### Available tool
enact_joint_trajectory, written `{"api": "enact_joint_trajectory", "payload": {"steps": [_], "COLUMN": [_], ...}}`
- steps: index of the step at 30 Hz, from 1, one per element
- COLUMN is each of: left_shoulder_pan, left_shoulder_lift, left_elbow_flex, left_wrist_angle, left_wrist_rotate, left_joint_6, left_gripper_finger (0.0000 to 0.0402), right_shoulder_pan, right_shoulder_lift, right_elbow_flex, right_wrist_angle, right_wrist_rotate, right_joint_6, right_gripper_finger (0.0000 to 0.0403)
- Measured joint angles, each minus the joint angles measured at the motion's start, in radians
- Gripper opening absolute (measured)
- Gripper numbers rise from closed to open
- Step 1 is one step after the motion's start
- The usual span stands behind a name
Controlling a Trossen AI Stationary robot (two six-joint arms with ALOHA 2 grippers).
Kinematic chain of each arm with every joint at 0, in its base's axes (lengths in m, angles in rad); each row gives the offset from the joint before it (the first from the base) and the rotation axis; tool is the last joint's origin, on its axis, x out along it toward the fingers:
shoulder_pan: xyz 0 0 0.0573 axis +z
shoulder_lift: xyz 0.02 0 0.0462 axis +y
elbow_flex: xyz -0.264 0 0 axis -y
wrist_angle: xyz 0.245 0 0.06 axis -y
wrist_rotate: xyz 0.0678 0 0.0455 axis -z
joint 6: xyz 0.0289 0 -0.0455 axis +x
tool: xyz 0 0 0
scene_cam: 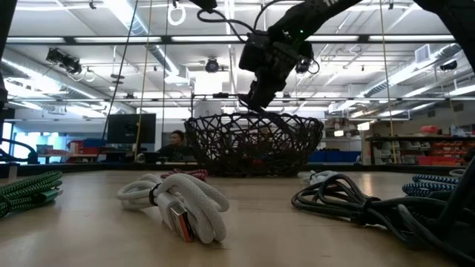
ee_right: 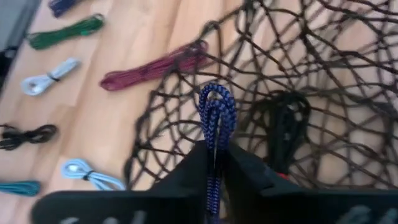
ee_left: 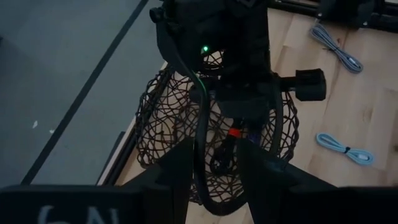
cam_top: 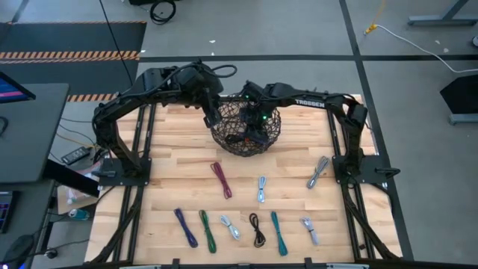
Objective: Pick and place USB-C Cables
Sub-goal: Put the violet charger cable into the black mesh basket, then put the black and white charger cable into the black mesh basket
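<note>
A black wire basket (cam_top: 233, 142) stands at the table's far middle. My right gripper (ee_right: 214, 152) hangs over its inside, shut on a dark blue cable bundle (ee_right: 216, 109). A black cable (ee_right: 286, 127) lies in the basket. My left gripper (ee_left: 217, 180) is open above the basket's far left rim (ee_left: 149, 124) and looks toward the right arm's wrist. On the wood lie a magenta bundle (cam_top: 221, 179), light blue ones (cam_top: 261, 188), a silvery one (cam_top: 317, 172), and purple (cam_top: 185, 226), green (cam_top: 207, 229), black (cam_top: 258, 229) and teal (cam_top: 278, 232) ones. My right gripper pinches the dark blue bundle between its two fingers. The bundle runs along the fingers, and its folded loop end (ee_right: 215, 99) sticks out past the fingertips. The fingers point down into the basket from above, and the bundle is lifted clear. My left gripper: its fingers are well clear of the basket's rim.
The two arms stand close together over the basket (scene_cam: 252, 144). Both arm bases and their frames flank the table (cam_top: 164, 172). In the low view, a white bundle (scene_cam: 182, 204) and a black one (scene_cam: 349, 204) lie near the front edge. A person (scene_cam: 175, 144) sits in the room behind.
</note>
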Motion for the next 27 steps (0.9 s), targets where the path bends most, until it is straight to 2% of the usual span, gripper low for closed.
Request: {"api": "enact_joint_trajectory", "payload": {"steps": [5,14,19,23,27], "left_shoulder_pan": [0.0,0.0,0.0,0.0,0.0], "left_shoulder_lift": [0.0,0.0,0.0,0.0,0.0], "left_elbow_flex": [0.0,0.0,0.0,0.001,0.001], "left_wrist_angle": [-0.003,-0.014,-0.017,-0.016,-0.009], "left_wrist_rotate": [0.0,-0.001,-0.001,0.0,0.003], "left_joint_6": [0.0,0.002,0.004,0.004,0.004], "left_gripper_finger": [0.0133,0.0133,0.0133,0.0133,0.0133], "right_shoulder_pan": [0.012,0.034,0.036,0.049,0.071], "right_shoulder_lift": [0.001,-0.017,-0.068,-0.128,-0.191], "right_elbow_flex": [0.0,0.002,0.089,0.182,0.206], "right_wrist_angle": [0.013,0.002,-0.135,-0.311,-0.475], "right_wrist_rotate": [0.035,0.118,0.192,0.191,0.223], "right_joint_6": [0.0,0.002,0.033,0.141,0.311], "right_gripper_finger": [0.0112,0.0122,0.0122,0.0122,0.0122]}}
